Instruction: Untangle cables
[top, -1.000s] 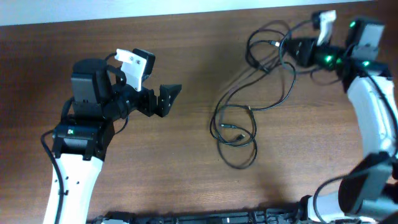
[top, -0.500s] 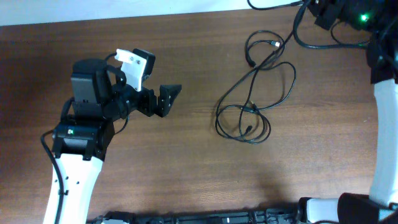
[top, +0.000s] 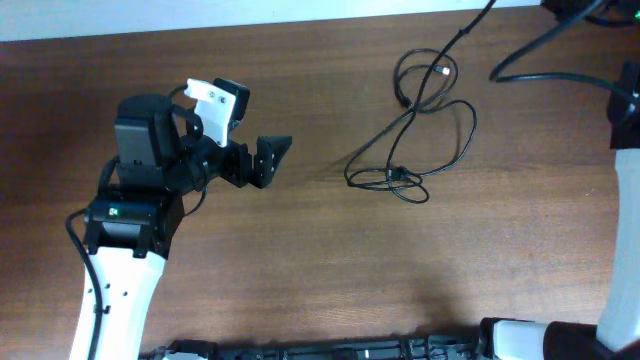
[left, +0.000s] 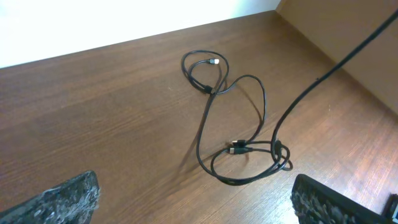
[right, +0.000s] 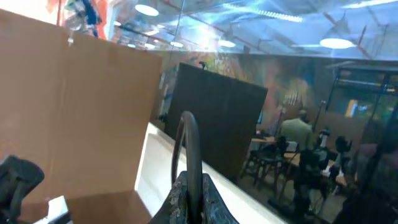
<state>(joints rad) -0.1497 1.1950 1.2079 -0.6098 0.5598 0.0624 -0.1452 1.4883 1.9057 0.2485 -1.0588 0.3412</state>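
Observation:
The black cables (top: 405, 120) lie in loose loops right of the table's centre, with a small loop (top: 423, 76) at the back and a tangled knot (top: 398, 177) in front. One strand (top: 472, 22) rises taut toward the top right. In the left wrist view the loops (left: 214, 93) and the knot (left: 239, 148) lie ahead, with the lifted strand (left: 336, 62) at the right. My left gripper (top: 270, 158) is open and empty, well left of the cables; its fingers frame the left wrist view (left: 196, 208). My right gripper (right: 193, 196) is shut on a cable (right: 192, 143), held high and out of the overhead view.
The brown wooden table (top: 300, 270) fills the overhead view. My right arm (top: 625, 170) runs down the right edge. A thicker black wire (top: 550, 55) hangs near the top right corner. A brown wall (right: 68, 112) stands at the table's right end.
My right gripper has lifted and left the overhead frame with its cable. The loops on the table have drawn tighter and slid back and right. The left arm has not moved.

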